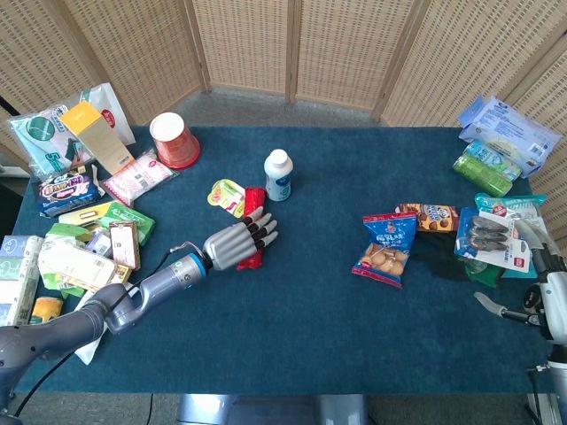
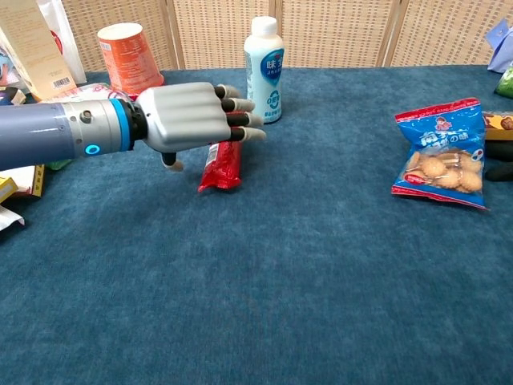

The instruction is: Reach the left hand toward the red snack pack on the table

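Note:
The red snack pack (image 1: pixel 254 203) (image 2: pixel 222 167) is a long narrow tube lying lengthwise on the blue table, left of centre. My left hand (image 1: pixel 237 242) (image 2: pixel 195 117) hovers over its near half, palm down, fingers slightly bent and apart, holding nothing; it hides the pack's middle. Whether it touches the pack cannot be told. My right hand (image 1: pixel 537 266) shows only partly at the right edge of the head view, too little to tell how its fingers lie.
A white bottle (image 1: pixel 278 174) (image 2: pixel 264 70) stands just beyond the fingertips. A small yellow-green packet (image 1: pixel 225 195) lies left of the pack, a red cup (image 1: pixel 174 139) further back left. Blue biscuit bag (image 1: pixel 388 249) sits right. Snack piles (image 1: pixel 80 248) crowd both table ends.

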`<state>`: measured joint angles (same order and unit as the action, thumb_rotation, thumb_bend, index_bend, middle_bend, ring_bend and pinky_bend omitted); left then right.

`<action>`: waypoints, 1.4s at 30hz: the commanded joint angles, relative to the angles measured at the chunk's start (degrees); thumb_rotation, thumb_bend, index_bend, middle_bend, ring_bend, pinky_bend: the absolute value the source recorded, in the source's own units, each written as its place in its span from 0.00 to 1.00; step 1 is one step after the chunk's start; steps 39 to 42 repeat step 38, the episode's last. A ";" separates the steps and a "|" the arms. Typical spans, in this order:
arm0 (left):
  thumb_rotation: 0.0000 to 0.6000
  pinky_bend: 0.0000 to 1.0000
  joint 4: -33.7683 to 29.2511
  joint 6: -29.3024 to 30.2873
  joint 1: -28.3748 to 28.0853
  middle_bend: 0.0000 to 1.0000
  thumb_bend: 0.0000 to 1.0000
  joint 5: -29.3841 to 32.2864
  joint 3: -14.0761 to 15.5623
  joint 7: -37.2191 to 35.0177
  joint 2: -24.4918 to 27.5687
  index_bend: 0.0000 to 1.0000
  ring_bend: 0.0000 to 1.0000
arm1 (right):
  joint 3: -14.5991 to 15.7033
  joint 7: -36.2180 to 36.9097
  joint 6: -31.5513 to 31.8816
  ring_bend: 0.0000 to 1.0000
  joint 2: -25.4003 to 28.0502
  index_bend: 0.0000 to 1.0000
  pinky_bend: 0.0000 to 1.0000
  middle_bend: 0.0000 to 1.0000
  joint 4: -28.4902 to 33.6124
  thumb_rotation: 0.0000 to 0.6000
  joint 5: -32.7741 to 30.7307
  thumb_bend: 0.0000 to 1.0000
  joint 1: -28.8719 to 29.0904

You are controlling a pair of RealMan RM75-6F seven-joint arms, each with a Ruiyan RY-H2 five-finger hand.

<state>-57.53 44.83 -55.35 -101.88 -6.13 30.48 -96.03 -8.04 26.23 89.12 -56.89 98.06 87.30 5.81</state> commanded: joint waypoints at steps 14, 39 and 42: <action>1.00 0.85 -7.07 9.74 -0.25 0.72 0.00 -1.89 2.61 2.01 4.52 0.82 0.74 | 0.10 -0.65 0.90 0.00 0.29 0.00 0.00 0.00 1.13 1.00 0.66 0.00 -0.48; 1.00 0.84 -39.56 18.31 4.38 0.72 0.00 0.71 -3.39 8.72 29.90 0.82 0.74 | 0.84 -3.75 0.14 0.00 -0.23 0.00 0.00 0.00 2.39 1.00 1.66 0.00 -0.15; 1.00 0.84 -39.56 18.31 4.38 0.72 0.00 0.71 -3.39 8.72 29.90 0.82 0.74 | 0.84 -3.75 0.14 0.00 -0.23 0.00 0.00 0.00 2.39 1.00 1.66 0.00 -0.15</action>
